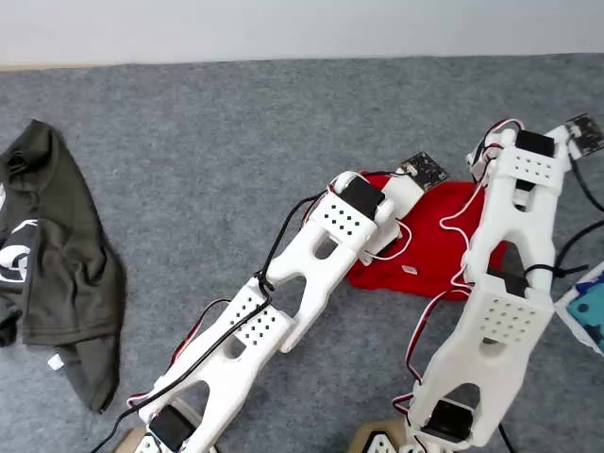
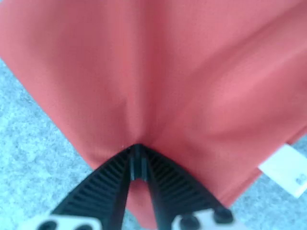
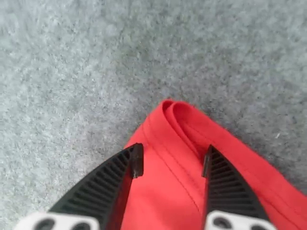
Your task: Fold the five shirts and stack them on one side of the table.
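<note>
Fuzzy grey table (image 1: 189, 142) under smooth, creased red shirt (image 1: 429, 250)

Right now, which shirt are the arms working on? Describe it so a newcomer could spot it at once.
On the grey table, look right of centre, under the two white arms. The red shirt lies there, the left jaws shut on it. It alone is bright red; the dark olive shirt lies at the far left edge.
</note>
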### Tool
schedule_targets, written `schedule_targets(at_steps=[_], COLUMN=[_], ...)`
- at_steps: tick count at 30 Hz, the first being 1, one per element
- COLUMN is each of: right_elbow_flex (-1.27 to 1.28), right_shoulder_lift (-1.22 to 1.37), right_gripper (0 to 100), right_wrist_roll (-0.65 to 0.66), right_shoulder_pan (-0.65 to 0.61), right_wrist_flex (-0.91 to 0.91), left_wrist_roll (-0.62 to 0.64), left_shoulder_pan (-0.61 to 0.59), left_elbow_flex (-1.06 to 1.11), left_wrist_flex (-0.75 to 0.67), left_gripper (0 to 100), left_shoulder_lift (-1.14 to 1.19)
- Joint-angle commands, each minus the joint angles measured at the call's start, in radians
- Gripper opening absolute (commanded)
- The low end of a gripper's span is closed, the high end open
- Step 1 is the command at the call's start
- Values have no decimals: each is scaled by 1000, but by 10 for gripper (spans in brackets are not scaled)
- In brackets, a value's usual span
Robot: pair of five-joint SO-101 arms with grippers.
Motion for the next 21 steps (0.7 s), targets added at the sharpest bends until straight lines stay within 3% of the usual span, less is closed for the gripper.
schedule_targets(at_steps=[1,9,21], right_elbow_flex=[-49,-51,-51], right_shoulder_lift=[-39,36,36], right_gripper=[206,205,205], right_wrist_roll=[9,14,121], right_shoulder_pan=[5,-8,-2], right_wrist_flex=[-8,-105,-364], left_wrist_roll=[5,5,5], left_shoulder_pan=[11,11,11], left_elbow_flex=[-8,-8,-8], left_wrist_flex=[21,21,21], left_gripper=[2,2,2], left_shoulder_lift=[-6,-6,-6])
